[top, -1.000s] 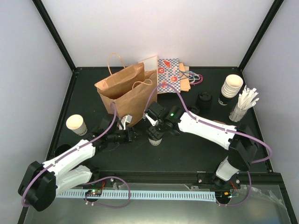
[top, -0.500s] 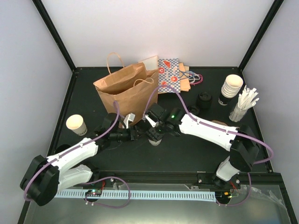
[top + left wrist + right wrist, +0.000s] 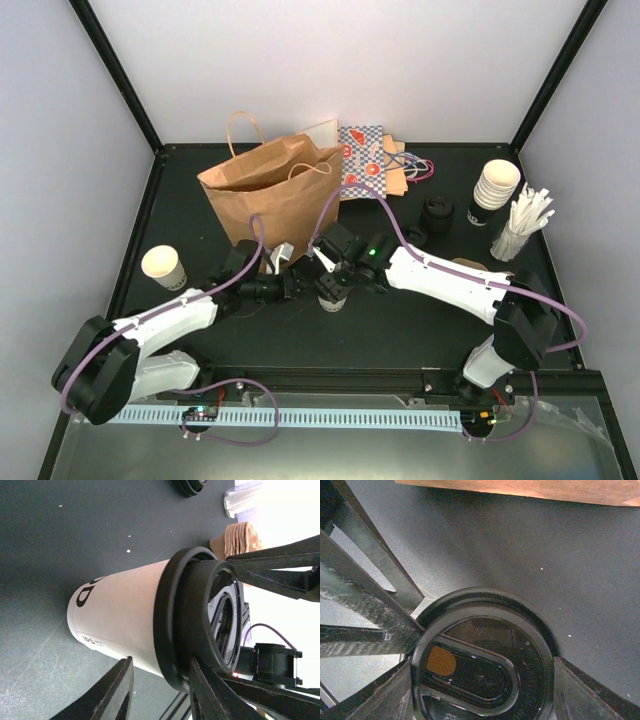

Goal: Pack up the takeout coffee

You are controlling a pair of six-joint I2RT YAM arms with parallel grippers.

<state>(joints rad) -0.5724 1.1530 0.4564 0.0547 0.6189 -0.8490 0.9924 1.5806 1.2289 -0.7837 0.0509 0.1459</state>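
Takeout coffee stands upright mid-table, just in front of the brown paper bag, with bare table toward the near edge. Right gripper pinches its black lid from above. Left gripper is part-spread, tips at the cup's side, no grip evident. Bag mouth open, contents unseen. Lidless cup sits far left.

Matte black counter, a few pale specks on it.
Tall brown kraft paper bag: plain, with tan handles.
Flat blue-and-white checked paper bag: red-orange motifs over the check.
Cream-white paper cup with round black plastic lid: black lettering on the wall. The lid is glossy, with a tan patch at the sip opening.
Stack of white paper cups: dark band at the base.
Bundle of white sticks.
Open cream paper cup: pale base.
White-shelled robot arms: black joints, purple cables, and a green light on the right one.
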